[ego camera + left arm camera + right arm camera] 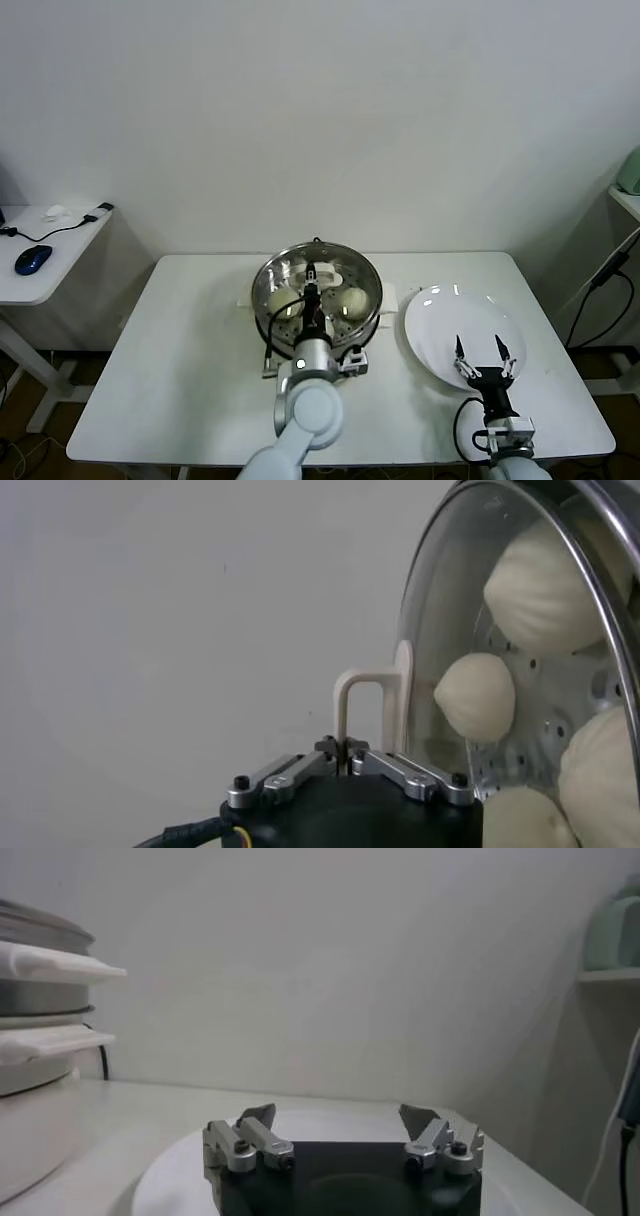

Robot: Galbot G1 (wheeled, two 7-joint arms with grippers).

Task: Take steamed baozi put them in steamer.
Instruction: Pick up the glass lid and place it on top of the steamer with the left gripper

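left gripper (311,277) at frame centre clenched on the glass lid's handle (362,708) over the steamer (316,290), baozi (477,696) inside; right gripper (482,352) released above the white plate (430,330), lower right.

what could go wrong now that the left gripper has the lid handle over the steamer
The left gripper pinches only the thin lid handle, so the glass lid might tilt or slip onto the baozi visible beneath it. If the lid gets lifted toward the plate, it could meet the open right gripper hovering there.
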